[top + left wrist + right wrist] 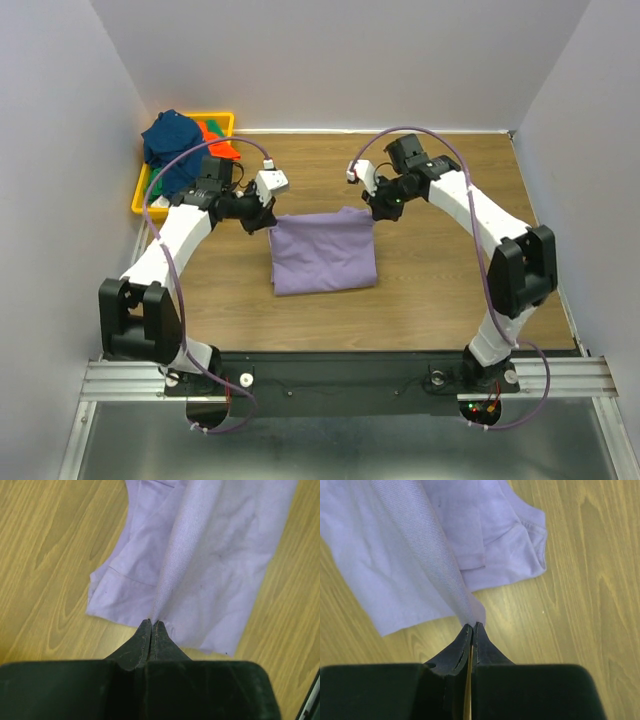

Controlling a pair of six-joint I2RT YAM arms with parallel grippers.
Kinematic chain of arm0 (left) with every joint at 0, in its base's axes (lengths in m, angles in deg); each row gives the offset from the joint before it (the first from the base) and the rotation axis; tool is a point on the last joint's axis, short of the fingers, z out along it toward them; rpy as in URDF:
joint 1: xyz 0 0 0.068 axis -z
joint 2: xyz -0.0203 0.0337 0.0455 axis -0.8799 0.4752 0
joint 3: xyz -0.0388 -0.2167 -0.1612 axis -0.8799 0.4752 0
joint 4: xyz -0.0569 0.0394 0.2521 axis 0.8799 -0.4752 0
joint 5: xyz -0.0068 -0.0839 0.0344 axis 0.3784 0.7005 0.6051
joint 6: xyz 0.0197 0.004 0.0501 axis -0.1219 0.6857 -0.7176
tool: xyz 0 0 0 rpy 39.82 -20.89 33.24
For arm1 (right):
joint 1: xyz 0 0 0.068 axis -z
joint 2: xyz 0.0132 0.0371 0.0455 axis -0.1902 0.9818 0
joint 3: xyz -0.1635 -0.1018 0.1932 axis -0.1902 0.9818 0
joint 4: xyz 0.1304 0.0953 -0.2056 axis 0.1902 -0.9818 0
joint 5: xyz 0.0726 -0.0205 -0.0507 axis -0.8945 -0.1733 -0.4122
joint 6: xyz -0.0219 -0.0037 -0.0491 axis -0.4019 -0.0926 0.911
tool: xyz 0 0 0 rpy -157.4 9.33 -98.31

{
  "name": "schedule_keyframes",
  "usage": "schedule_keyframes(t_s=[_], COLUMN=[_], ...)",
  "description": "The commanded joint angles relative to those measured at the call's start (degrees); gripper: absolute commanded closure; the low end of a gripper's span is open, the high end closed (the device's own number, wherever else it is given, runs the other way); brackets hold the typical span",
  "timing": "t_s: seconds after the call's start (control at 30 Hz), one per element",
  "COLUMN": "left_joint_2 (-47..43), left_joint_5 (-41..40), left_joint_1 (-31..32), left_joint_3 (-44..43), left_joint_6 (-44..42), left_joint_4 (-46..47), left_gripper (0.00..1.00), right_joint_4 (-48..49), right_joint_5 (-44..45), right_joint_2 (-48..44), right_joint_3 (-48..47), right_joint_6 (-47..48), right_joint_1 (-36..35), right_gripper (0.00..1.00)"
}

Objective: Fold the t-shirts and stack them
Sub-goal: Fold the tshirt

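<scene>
Lavender cloth is pinched in both pairs of tightly closed jaws: the left gripper (151, 625) and right gripper (472, 626) each hold up a far corner of the shirt (323, 250), probably to fold that edge toward the near hem. It lies mid-worktop (430, 270). The other shirts (172, 140) sit heaped in the bin (140, 200).

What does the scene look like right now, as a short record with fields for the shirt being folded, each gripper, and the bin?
shirt in work: lavender shirt, lying mid-table, partly folded, its far edge raised
left gripper: shut, pinching the far left corner of the lavender shirt
right gripper: shut, pinching the far right corner of the same shirt
bin: yellow bin at the far left corner of the table
bin contents: navy shirt heaped on top, orange-red shirt beside it
</scene>
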Motion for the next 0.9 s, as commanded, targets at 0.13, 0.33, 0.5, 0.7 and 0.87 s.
schedule_keyframes(t_s=[0.13,0.33,0.5,0.7,0.87], left_joint_2=[9.19,21.06,28.53,29.52,24.33], left_joint_5=[-0.56,-3.37,-6.44,-6.71,-5.22], left_joint_1=[-2.28,-3.69,-3.86,-3.43,-1.85], left_joint_3=[-3.11,-6.36,-8.30,-6.73,0.39], left_joint_6=[7.06,11.72,12.35,12.35,12.35], left_joint_4=[9.66,13.10,12.23,10.38,10.20], left_gripper=[1.00,1.00,1.00,1.00,1.00], right_joint_4=[3.55,4.52,4.52,4.52,4.52], right_joint_5=[-1.21,-2.17,-3.93,-5.86,-6.74], right_joint_2=[12.10,22.83,27.75,25.92,20.48], right_joint_3=[-7.85,-13.47,-15.24,-8.06,0.12], right_joint_6=[1.89,0.31,-1.89,-3.74,-4.26], right_joint_1=[3.33,4.74,4.82,4.82,4.74], right_gripper=[1.00,0.99,1.00,0.99,1.00])
